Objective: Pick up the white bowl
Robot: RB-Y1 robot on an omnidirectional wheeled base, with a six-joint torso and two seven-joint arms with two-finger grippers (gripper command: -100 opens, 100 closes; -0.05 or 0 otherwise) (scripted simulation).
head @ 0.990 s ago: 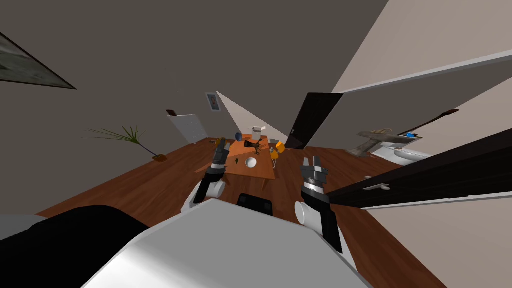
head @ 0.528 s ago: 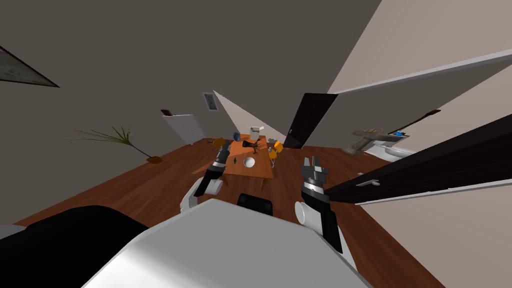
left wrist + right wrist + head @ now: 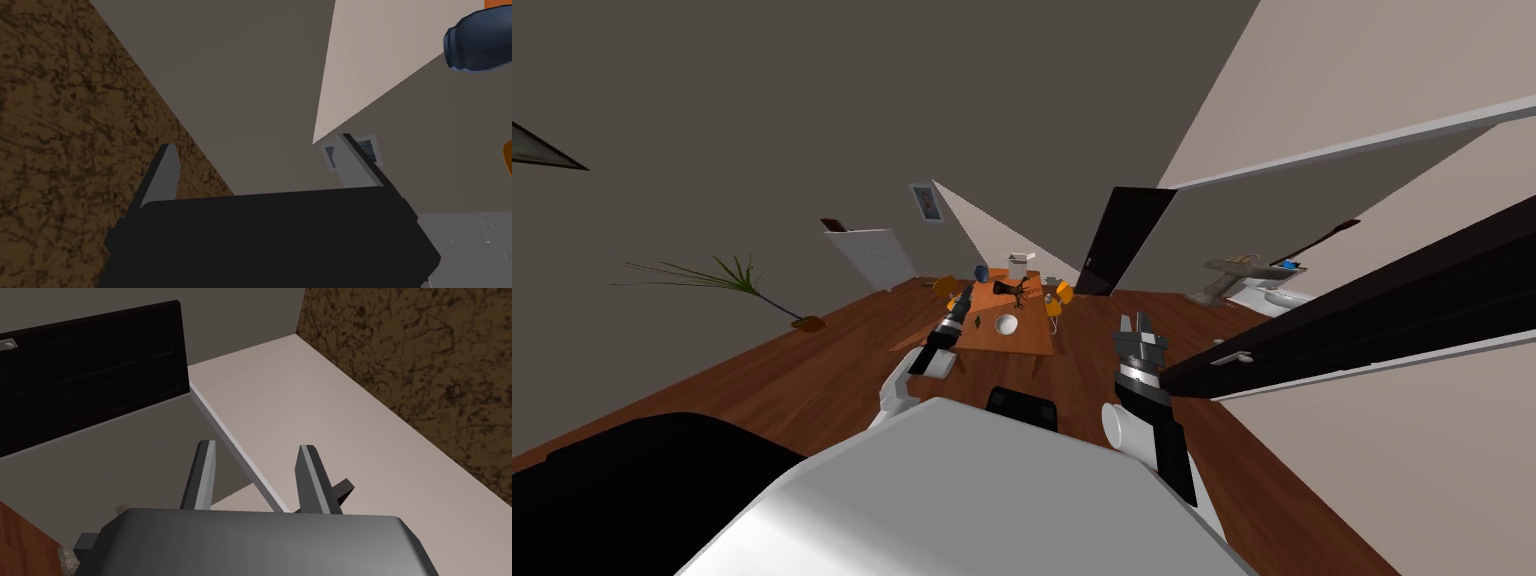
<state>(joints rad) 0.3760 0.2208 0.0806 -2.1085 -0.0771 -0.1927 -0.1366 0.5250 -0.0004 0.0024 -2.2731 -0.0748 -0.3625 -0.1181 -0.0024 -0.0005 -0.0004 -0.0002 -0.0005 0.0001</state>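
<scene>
- The white bowl (image 3: pixel 1007 324) sat upright on an orange-brown table (image 3: pixel 1034 346) ahead of the robot, in the near half of the tabletop, with bare wood around it.
- A small dark green piece (image 3: pixel 978 322) lay near the bowl on its left, not touching it.
- The left gripper (image 3: pixel 964 293) reached out above the table's left edge, beyond the bowl and to its left — near it, but clear of it.
- In the left wrist view its fingers (image 3: pixel 162 175) stood spread wide, released and gripping nothing, and pointed toward a grey wall. A dark blue vase (image 3: pixel 480 42) showed off to one side of them.
- Farther back on the table stood that vase, a white box (image 3: pixel 1019 264) and a dark spindly object (image 3: pixel 1015 289); what the last one was could not be told.
- One orange chair (image 3: pixel 946 286) stood at the table's left side, close to the left gripper. A second orange chair (image 3: pixel 1062 294) stood at the table's right side.
- The right gripper (image 3: pixel 1139 328) hung low on the robot's right, above the wooden floor (image 3: pixel 812 365) and well apart from the table. Its fingers (image 3: pixel 202 475) were parted too — loose, with nothing pressed between them.
- A dark door (image 3: pixel 1120 240) stood behind the table, and a potted plant (image 3: pixel 727 282) stood on the floor far to the left.
</scene>
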